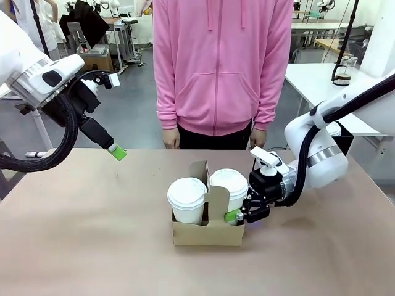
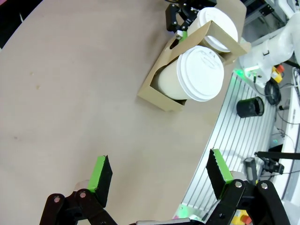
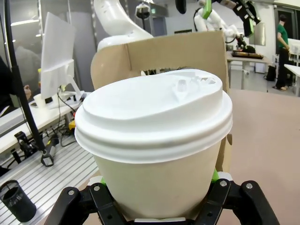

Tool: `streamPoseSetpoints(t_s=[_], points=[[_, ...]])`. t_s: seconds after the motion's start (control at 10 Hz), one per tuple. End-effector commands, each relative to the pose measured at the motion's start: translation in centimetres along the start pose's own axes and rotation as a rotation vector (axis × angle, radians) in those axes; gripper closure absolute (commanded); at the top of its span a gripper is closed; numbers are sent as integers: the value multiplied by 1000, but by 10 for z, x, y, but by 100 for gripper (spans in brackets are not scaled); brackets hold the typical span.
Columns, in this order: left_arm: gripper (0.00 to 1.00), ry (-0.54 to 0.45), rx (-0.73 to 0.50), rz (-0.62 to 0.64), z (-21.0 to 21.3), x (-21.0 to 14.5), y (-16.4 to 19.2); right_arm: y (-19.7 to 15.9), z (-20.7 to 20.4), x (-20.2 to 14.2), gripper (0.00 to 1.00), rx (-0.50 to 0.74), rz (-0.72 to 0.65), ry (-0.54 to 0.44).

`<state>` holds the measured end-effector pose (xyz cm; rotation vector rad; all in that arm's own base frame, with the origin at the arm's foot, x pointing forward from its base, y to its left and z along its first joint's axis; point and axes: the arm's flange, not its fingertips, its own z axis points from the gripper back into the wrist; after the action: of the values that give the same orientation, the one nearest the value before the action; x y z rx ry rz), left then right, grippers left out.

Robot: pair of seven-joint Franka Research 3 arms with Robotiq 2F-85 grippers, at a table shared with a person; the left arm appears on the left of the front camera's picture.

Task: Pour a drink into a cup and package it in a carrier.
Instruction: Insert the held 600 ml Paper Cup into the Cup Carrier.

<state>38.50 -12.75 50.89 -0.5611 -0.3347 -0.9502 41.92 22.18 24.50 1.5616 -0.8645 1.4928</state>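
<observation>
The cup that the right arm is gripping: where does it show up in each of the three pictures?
Front view: the held cup stands right of centre, in the carrier's right-hand slot, the right gripper closed on it.
Left wrist view: top, right of centre, the farther of the two cups.
Right wrist view: close up, mid-picture.
Shared landmark: the carrier's upright handle tab.

Two white lidded cups (image 1: 187, 198) sit in a plain brown cardboard carrier (image 1: 208, 233) on a tan table (image 1: 92, 234); the far person wears a pink hoodie (image 1: 222, 61).
</observation>
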Motion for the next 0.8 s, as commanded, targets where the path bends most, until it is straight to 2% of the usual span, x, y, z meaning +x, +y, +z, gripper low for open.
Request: streamPoseSetpoints(t_s=[0.0,0.3,0.4,0.7], points=[[0,-4,9,9,-1,1,-1,-5,2,-3,20,19,47,49],[0,-4,9,9,-1,1,-1,-6,7,-5,20,5,37,60],[0,-4,9,9,-1,1,-1,-7,7,-6,0,10,39,69],[0,-4,9,9,-1,1,-1,-3,22,-2,0,-4,33,73]])
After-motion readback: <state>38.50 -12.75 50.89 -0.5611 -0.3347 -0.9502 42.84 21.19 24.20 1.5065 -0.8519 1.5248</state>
